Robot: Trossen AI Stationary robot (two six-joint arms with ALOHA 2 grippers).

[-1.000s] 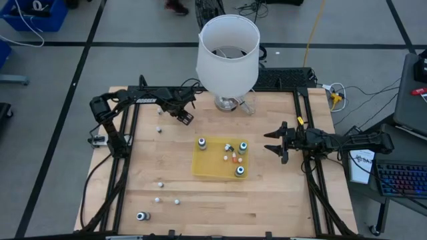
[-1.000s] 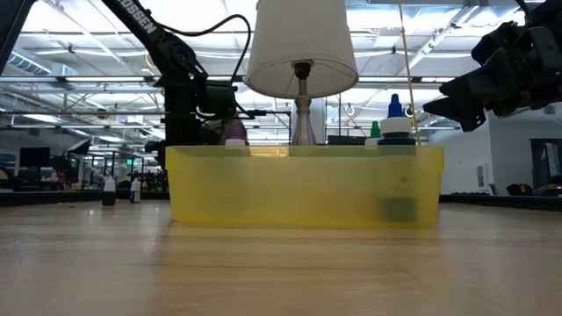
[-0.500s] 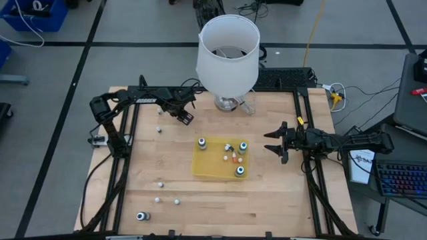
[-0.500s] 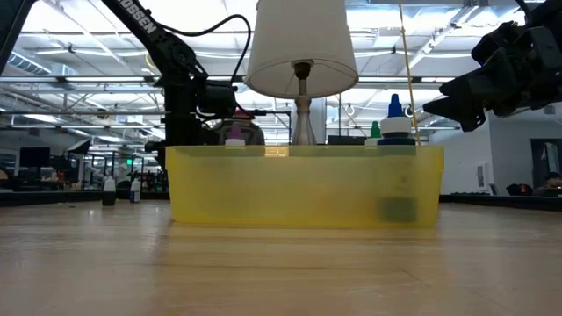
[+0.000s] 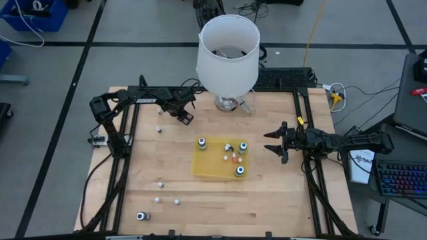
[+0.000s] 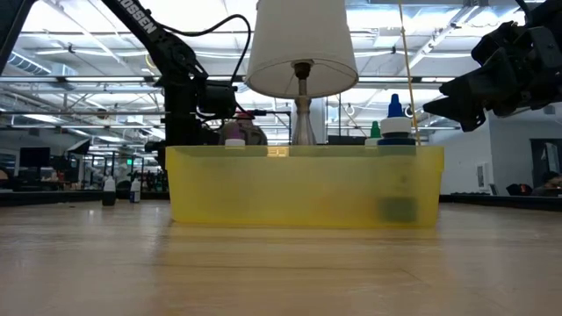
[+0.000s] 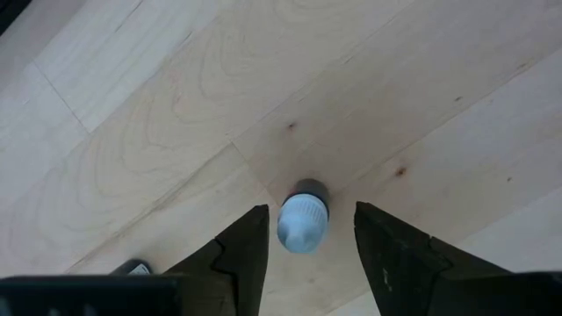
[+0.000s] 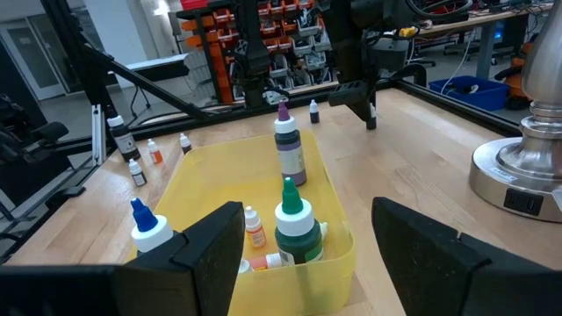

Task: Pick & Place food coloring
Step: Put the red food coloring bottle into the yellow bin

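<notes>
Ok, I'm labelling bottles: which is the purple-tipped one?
Find the white lampshade, then the flat yellow plastic tray beside it. The purple-tipped bottle stands upright in the tray's corner nearest the left arm; its standing neighbours have green or blue tips.

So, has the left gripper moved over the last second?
No. The left gripper sits at the same spot relative to the white lampshade.
</notes>
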